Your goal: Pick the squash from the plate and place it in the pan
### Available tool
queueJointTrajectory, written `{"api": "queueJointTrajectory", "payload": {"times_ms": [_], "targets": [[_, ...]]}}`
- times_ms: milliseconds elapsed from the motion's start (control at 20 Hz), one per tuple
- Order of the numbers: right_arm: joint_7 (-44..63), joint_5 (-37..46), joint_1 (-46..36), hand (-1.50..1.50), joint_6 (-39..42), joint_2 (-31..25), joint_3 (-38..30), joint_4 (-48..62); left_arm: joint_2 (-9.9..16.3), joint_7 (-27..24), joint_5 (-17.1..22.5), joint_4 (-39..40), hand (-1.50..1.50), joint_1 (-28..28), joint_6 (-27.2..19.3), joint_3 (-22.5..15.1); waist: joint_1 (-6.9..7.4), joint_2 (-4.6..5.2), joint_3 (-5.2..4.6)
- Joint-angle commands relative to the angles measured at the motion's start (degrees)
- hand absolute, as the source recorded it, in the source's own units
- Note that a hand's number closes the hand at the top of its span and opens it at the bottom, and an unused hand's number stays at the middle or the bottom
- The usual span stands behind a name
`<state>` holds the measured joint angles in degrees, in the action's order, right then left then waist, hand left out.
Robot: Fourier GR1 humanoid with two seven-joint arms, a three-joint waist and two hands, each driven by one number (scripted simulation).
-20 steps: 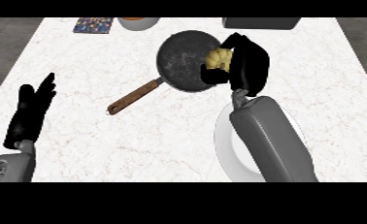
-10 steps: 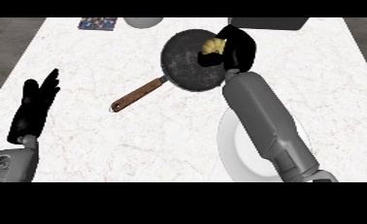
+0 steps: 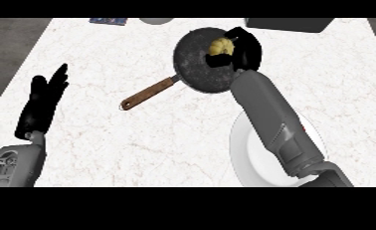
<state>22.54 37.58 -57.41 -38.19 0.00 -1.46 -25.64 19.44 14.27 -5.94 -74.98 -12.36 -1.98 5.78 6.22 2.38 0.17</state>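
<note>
A yellow squash (image 3: pixel 221 47) is held over the right side of the black pan (image 3: pixel 197 64), whose brown wooden handle (image 3: pixel 147 95) points down-left. My right hand (image 3: pixel 243 51) is curled round the squash from the right, with my grey forearm stretching up from the lower right. The white plate (image 3: pixel 246 149) lies at the lower right, partly hidden under that forearm. My left hand (image 3: pixel 43 103) rests open at the far left, fingers up, well away from the pan.
A dark rectangular object (image 3: pixel 288 23) sits at the counter's back right edge. A grey round item (image 3: pixel 155 20) and a small patterned item (image 3: pixel 108 21) lie along the back edge. The counter's left edge runs close to my left hand.
My right hand has carried the squash a little further over the pan's right side. The view has shifted slightly. My left hand has stayed still.
</note>
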Motion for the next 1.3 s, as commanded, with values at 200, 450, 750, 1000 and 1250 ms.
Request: {"api": "queueJointTrajectory", "payload": {"times_ms": [200, 450, 750, 1000, 1250], "targets": [[-10.59, -9.33, -0.60, -1.50, -1.31, 0.00, -3.60, 5.86, -2.22, -0.07, -1.80, -0.19, 0.00, -2.21, -0.80, -2.68, 2.54, 0.90, 0.12], [-17.98, -13.51, -0.50, -1.50, -4.51, 0.00, -6.63, 5.60, -0.41, 0.98, -0.40, 0.59, 0.00, -3.36, 0.71, -0.91, 2.14, 0.77, 0.15], [-25.20, -17.86, -1.98, -1.50, -11.56, 0.00, -9.24, 4.94, -1.35, 0.07, -1.51, 0.89, 0.00, -2.57, -0.10, -1.84, 2.38, 0.52, 0.09], [-29.26, -22.54, -2.99, -1.50, -14.80, 0.00, -13.14, 5.05, -1.91, -0.25, -1.74, 2.87, 0.00, -1.90, -1.49, -0.85, -0.42, -0.15, -0.02], [-34.38, -26.04, 0.39, -1.50, -14.97, -0.85, -16.51, 4.75, -0.04, -1.57, 0.21, 2.49, 0.00, 1.19, -0.76, 2.41, -3.30, -1.33, -0.10]]}}
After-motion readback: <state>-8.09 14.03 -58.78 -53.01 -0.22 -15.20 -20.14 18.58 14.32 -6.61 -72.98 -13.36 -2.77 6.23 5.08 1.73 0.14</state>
